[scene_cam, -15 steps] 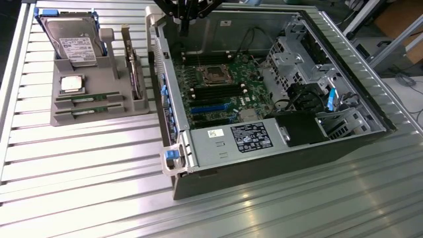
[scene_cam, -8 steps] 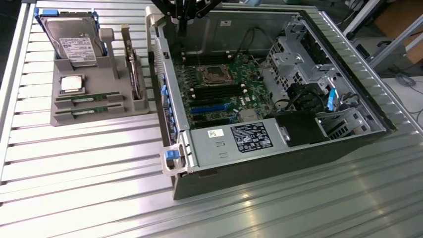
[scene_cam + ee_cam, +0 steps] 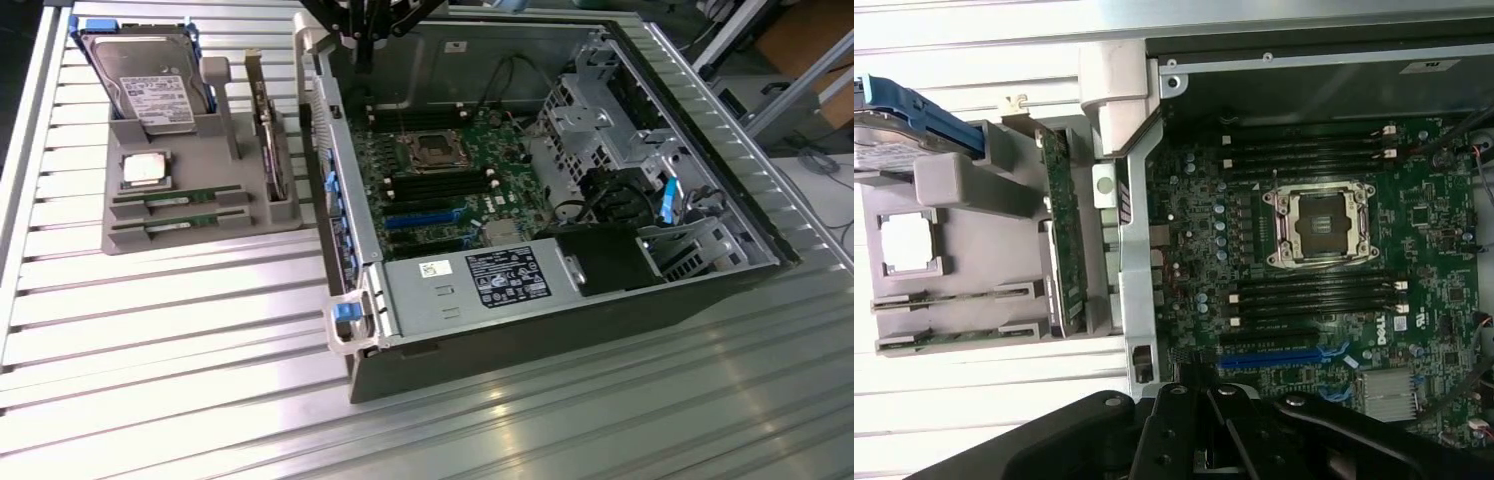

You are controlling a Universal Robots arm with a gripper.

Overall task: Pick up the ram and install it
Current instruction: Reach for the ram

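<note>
Ram lies flat in a slot of the grey tray, with a twin stick in the next slot just beside it. Both are well apart from the gripper and off to its side, beyond the wall of the open computer case. A silver CPU chip and a hard drive share that tray. The gripper hangs above the motherboard inside the case, touching nothing. Its black fingers are pressed together — and, as far as the wrist view lets me judge, nothing sits between them. Near it on the board, black memory slots flank the CPU socket.
</note>
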